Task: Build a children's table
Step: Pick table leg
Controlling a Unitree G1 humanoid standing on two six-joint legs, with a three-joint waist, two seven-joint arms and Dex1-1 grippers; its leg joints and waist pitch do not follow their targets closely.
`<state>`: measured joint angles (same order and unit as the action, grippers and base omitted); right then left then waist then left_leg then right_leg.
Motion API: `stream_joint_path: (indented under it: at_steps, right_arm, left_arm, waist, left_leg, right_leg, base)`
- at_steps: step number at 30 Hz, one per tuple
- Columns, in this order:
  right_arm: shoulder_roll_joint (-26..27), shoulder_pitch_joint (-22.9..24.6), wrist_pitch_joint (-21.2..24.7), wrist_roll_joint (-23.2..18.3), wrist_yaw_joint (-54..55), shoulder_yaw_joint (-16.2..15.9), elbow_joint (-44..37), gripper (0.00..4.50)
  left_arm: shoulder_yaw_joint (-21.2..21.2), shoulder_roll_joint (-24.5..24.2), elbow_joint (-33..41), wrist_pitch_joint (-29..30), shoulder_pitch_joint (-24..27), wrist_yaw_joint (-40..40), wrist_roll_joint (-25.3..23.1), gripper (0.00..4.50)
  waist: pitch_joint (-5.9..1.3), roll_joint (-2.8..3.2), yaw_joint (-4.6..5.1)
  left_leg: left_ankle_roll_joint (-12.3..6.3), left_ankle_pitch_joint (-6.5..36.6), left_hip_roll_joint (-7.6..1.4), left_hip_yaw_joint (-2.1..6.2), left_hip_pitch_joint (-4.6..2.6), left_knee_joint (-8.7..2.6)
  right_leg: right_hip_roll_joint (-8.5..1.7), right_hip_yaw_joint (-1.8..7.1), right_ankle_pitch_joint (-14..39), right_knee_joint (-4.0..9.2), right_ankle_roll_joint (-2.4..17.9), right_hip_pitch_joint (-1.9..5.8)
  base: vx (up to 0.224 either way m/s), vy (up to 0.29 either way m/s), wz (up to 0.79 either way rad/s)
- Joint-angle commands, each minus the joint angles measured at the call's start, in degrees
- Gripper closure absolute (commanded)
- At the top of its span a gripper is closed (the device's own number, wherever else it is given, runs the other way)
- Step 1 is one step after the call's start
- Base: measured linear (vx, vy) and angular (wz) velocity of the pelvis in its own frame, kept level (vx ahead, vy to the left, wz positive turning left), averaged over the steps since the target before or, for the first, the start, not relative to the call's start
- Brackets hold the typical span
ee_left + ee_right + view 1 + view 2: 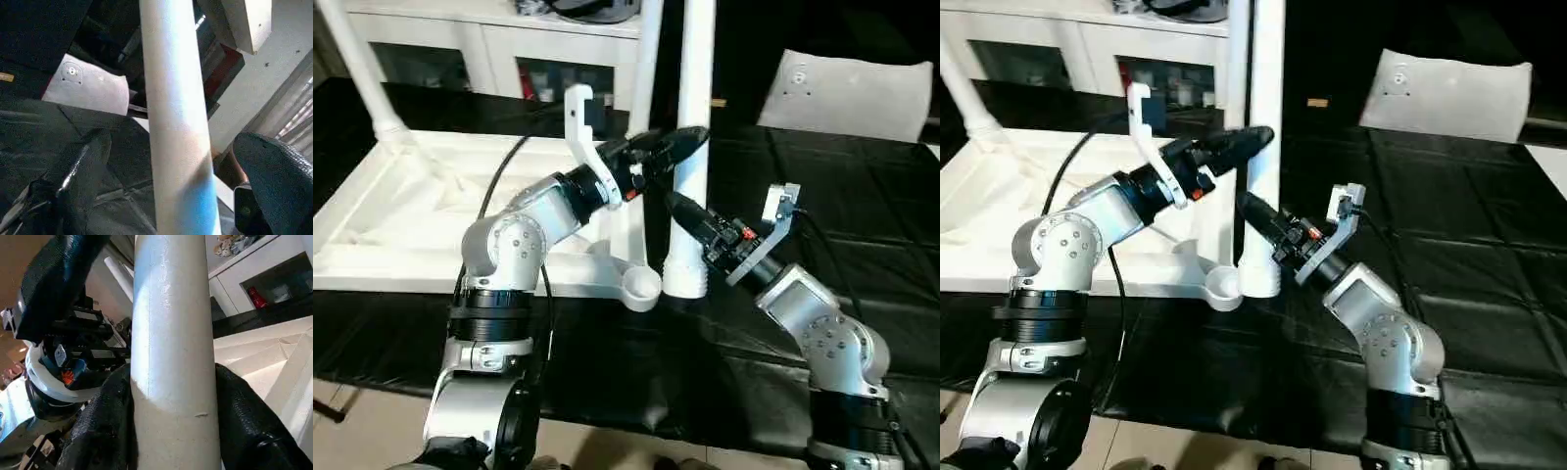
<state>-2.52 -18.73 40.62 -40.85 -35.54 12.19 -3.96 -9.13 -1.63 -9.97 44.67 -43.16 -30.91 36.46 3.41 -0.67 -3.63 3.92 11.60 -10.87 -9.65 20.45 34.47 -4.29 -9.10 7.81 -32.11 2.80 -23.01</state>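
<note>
Black cloth [862,215] covers the work surface, creased in a grid of folds; pale floor shows beneath its near edge. White cabinets [499,49] with glass doors stand along the back at 11 o'clock, and a flat white panel [847,93] with small marks lies at 2 o'clock.

Table top [431,211], white and turned underside up so its ribs show, occupies the 9 to 10 o'clock part of the cloth. One leg [367,73] rises slanted from its far corner at 10 o'clock. An open round corner socket [641,286] sits at the near corner, centre of the head views. Just beside it stands a second leg [690,147], upright, its wide foot on the cloth.

Right gripper [173,431] grips this upright leg low down; the right wrist view shows black fingers [244,421] pressed on either side of the shaft, a contact the head views partly hide behind the wrist. Left gripper [680,142] is higher up the same leg. The left wrist view shows its fingers [274,171] spread wide, standing off the shaft on both sides with nothing held.

A third leg [648,59] stands behind the left arm, partly blocked by it.
</note>
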Motion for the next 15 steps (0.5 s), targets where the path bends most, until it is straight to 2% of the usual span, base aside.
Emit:
stream_joint_path:
  at_steps: [1,3,5,6,8,9,10,11,13,15]
  right_arm:
    - [-0.7,0.0,0.1,0.1,-0.8,-0.9,-1.7,2.64]
    - [-0.9,0.0,-0.1,0.5,-0.7,-1.3,-1.7,2.64]
    - [-2.1,-0.2,-2.3,3.8,0.0,-3.8,-1.4,2.64]
    - [-2.4,-0.3,-2.9,4.6,0.2,-4.4,-1.3,2.64]
    - [-2.9,-0.5,-4.5,7.1,0.7,-6.2,-1.3,2.64]
    - [-3.0,-0.7,-5.4,8.3,1.1,-6.9,-1.2,2.64]
    - [-3.0,-0.7,-5.4,8.3,1.1,-6.9,-1.2,2.64]
    - [-3.3,-0.9,-7.5,10.9,1.9,-8.6,-0.9,2.64]
    - [-3.8,-0.9,-9.9,14.0,2.5,-10.6,-0.9,2.64]
    - [-3.9,-0.8,-11.0,15.1,3.1,-11.4,-0.9,2.64]
  left_arm:
    - [0.8,0.0,0.2,1.5,-0.6,-0.3,1.3,0.00]
    - [1.1,0.0,0.4,1.6,-0.5,-0.7,1.4,0.00]
    - [1.6,0.1,1.9,2.0,0.2,-2.5,2.7,0.00]
    - [1.6,0.2,2.2,2.1,0.4,-2.7,3.0,0.28]
    - [1.7,0.4,2.8,1.9,0.9,-2.7,2.9,0.34]
    - [1.8,0.4,3.1,1.4,1.1,-2.5,2.6,0.34]
    - [1.8,0.4,3.1,1.4,1.1,-2.5,2.6,0.34]
    - [1.5,0.9,3.7,0.7,1.5,-1.0,2.2,0.34]
    - [1.5,1.5,4.4,-0.1,2.2,1.1,1.3,0.34]
    - [1.7,1.8,4.7,-0.3,2.6,2.3,0.8,0.34]
  waist:
    - [-4.45,0.06,-0.22]
    - [-4.40,-0.03,-0.21]
    - [-4.41,-0.01,-0.24]
    - [-4.42,-0.04,-0.21]
    - [-4.35,-0.10,-0.10]
    - [-4.33,-0.51,0.08]
    - [-4.33,-0.51,0.08]
    - [-4.37,-0.12,0.07]
    - [-4.34,-0.10,0.22]
    - [-4.34,-0.24,0.28]
  left_leg:
    - [-3.01,6.6,-1.96,0.70,-0.22,-3.47]
    - [-2.96,6.9,-1.91,0.70,-0.19,-3.47]
    - [-2.73,6.7,-1.88,0.74,-0.15,-3.46]
    - [-2.53,6.6,-1.91,0.74,-0.08,-3.45]
    - [-2.58,6.9,-1.86,0.70,-0.08,-3.45]
    - [-2.70,7.1,-1.80,0.63,-0.04,-3.42]
    - [-2.70,7.1,-1.80,0.63,-0.04,-3.42]
    - [-2.57,7.0,-1.77,0.70,-0.03,-3.38]
    - [-2.53,7.2,-1.81,0.67,-0.06,-3.38]
    - [-2.66,7.3,-1.79,0.66,-0.03,-3.38]
  right_leg:
    - [-4.61,3.06,25.7,5.32,-0.4,3.77]
    - [-4.63,2.99,26.6,5.49,-0.9,3.76]
    - [-4.67,2.96,27.1,5.51,-1.3,3.75]
    - [-4.70,3.00,26.8,5.43,-1.3,3.76]
    - [-4.65,2.99,27.2,5.51,-1.6,3.69]
    - [-4.58,2.95,27.8,5.63,-1.9,3.70]
    - [-4.58,2.95,27.8,5.63,-1.9,3.70]
    - [-4.64,2.92,27.8,5.54,-2.1,3.67]
    - [-4.48,2.90,27.5,5.60,-2.2,3.58]
    - [-4.41,2.89,27.4,5.60,-2.3,3.62]
  base:
    - [0.000,0.000,0.00]
    - [0.000,0.000,0.00]
    - [0.000,0.000,0.00]
    - [0.000,0.000,0.00]
    - [0.000,0.000,0.00]
    - [0.000,0.000,0.00]
    - [0.000,0.000,0.00]
    - [0.000,0.000,0.00]
    - [0.000,0.000,0.00]
    - [0.000,0.000,0.00]
